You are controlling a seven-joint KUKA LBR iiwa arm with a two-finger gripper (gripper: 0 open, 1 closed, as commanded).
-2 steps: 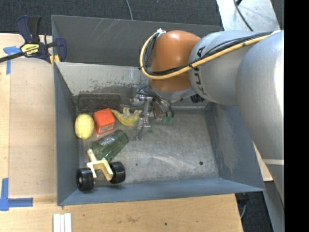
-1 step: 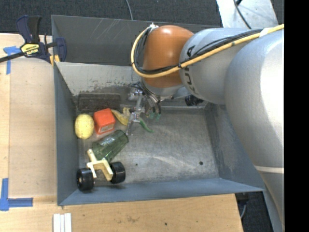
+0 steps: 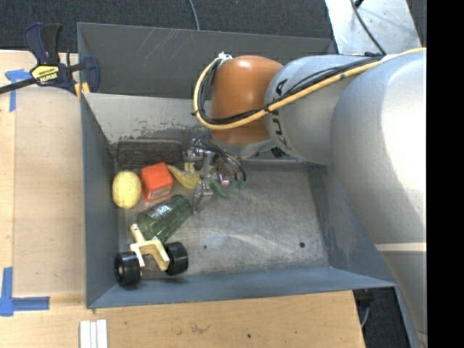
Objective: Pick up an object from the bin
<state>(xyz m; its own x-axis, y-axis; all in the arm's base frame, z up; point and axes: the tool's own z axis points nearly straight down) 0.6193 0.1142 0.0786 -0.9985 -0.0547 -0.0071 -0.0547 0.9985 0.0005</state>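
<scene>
Reach step, we judge: the gripper (image 3: 208,176) is low at the left-centre of the bin (image 3: 290,227), with nothing seen held. Jaws: we cannot tell if apart or together. The nearest thing is a small yellow curved piece (image 3: 184,177), banana-like, just beside the gripper and next to an orange block (image 3: 156,181). A clear green bottle (image 3: 165,217) lies just below. Next we'd need the jaws centred over the yellow piece, clear of the block.
</scene>
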